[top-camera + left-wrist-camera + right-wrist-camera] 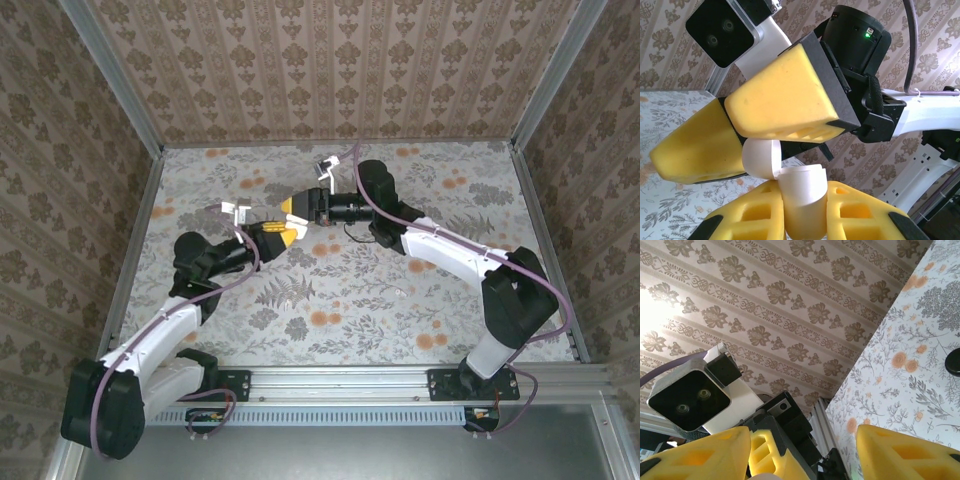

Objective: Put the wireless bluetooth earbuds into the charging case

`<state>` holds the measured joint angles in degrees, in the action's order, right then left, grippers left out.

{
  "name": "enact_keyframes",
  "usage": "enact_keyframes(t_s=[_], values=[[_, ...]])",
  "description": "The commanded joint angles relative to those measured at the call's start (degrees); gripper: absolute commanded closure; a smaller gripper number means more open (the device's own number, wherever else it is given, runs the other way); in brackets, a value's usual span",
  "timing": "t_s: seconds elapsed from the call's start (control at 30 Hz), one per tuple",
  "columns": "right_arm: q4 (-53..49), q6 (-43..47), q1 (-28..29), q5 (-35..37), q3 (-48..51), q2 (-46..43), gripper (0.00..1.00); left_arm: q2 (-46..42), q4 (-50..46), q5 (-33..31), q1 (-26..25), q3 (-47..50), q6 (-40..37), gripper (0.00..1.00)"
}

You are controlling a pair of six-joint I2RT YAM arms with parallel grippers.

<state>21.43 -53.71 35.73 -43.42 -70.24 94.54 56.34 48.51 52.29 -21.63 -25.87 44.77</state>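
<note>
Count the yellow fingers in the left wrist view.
4. The left gripper's two fingers are at the bottom, clamped on the case; the right gripper's two are above, by the open lid.

One white case [800, 192] with one lid [759, 157]. Two arms, left arm [165, 325] and right arm [450, 250]. Two pairs of jaws at the case, four yellow pads [785, 100] in all. Two cameras [720, 31] near the case. One dark bit [953, 362] on the desk [910, 390], away from it.

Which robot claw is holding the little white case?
The left gripper: it is shut on the charging case, gripping its lower half. The right gripper stands open beside the raised lid.
</note>
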Motion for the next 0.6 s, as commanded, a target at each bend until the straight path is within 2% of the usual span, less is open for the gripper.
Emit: enact_keyframes(t_s=[0.0,0.33,0.57], values=[[-4.9,2.5,-0.1,2.9,-2.1,-1.3,0.41,-2.3,3.7,1.5,0.6,0.9,-2.4,1.0],[-13.2,6.5,-0.1,4.4,-5.6,-4.6,0.4,-3.2,1.8,0.5,2.9,2.9,-3.1,1.0],[-21.7,9.1,-0.2,8.5,-4.8,-9.0,0.4,-4.6,0.7,-0.3,6.1,5.6,-2.9,1.0]])
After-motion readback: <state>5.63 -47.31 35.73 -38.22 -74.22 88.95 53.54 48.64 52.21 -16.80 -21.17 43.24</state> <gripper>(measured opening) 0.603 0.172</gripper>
